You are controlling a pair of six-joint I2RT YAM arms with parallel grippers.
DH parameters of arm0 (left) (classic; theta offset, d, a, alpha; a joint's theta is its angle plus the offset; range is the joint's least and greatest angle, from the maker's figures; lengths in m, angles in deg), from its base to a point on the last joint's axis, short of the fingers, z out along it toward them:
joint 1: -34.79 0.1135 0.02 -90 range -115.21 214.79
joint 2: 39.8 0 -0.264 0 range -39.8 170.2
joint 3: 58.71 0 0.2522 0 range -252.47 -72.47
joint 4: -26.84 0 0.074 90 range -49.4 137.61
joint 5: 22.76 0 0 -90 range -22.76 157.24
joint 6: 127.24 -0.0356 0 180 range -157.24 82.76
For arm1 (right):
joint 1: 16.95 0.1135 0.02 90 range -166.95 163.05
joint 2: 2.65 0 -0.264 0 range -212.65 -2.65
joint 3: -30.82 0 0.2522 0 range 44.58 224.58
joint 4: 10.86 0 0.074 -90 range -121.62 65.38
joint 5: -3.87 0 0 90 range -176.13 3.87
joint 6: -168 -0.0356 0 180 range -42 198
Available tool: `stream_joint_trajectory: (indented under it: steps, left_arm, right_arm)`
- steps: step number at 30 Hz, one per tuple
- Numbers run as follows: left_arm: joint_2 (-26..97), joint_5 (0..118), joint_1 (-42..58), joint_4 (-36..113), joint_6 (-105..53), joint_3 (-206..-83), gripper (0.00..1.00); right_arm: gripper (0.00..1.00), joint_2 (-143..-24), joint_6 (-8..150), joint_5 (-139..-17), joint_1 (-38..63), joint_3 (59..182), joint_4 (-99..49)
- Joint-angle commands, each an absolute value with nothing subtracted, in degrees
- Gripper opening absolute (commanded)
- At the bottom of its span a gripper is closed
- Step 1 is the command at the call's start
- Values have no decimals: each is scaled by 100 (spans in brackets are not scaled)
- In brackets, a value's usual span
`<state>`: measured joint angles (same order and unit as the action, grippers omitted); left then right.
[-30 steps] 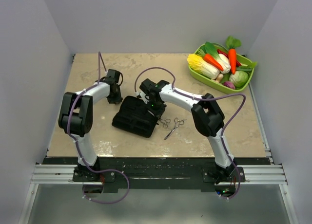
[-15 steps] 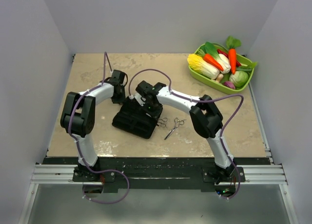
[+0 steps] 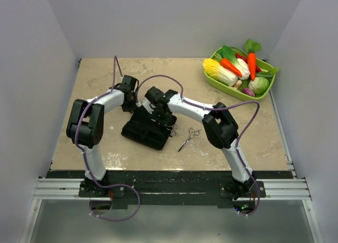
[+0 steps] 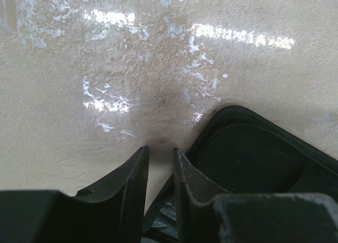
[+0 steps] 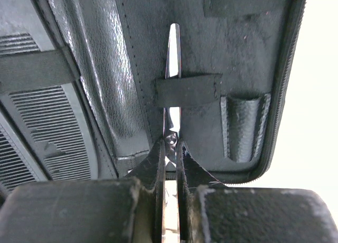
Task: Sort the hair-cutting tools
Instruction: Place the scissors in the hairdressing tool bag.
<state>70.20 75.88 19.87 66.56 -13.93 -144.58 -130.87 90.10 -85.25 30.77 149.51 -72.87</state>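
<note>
Both arms have white links with big black joint housings. A thin purple cable (image 3: 168,77) loops along each arm. The gripper fingers (image 5: 153,171) are black, with scratched plastic.

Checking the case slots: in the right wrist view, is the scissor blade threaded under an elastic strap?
Yes: the silver scissors pass beneath the black strap inside the open case.

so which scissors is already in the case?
The scissors in the right gripper, blades under the case's strap. The other pair lies on the table.
</note>
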Motion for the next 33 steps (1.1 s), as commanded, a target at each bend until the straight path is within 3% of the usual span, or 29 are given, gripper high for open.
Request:
stream_joint_trajectory:
  steps: [1,16,22,24,25,26,29,33]
  left_arm:
    - [7349,7172,1862,6768,-1359,-14383,30]
    - [7402,7110,1844,6688,-1386,-14366,29]
    - [7420,7128,1844,6688,-1386,-14392,29]
    - [7429,7154,1844,6688,-1386,-14392,29]
    - [7437,7163,1844,6697,-1386,-14392,29]
    - [7429,7163,1844,6697,-1386,-14392,29]
    - [7411,7189,1844,6680,-1386,-14383,29]
    - [7393,7181,1853,6697,-1403,-14453,29]
  right_arm:
    - [0,-13194,9407,-8368,3068,15093,-6664]
    - [0,-13149,10182,-7480,3068,14539,-5565]
    - [0,-13527,9884,-7365,3060,15004,-5907]
    - [9,-13519,9744,-7304,3051,15084,-5960]
    - [20,-13431,9708,-7278,3033,15067,-5952]
    - [24,-13378,9664,-7286,3033,15014,-5943]
    - [32,-13080,9576,-7348,3015,14891,-5951]
    - [35,-12632,9366,-7549,2945,14777,-5987]
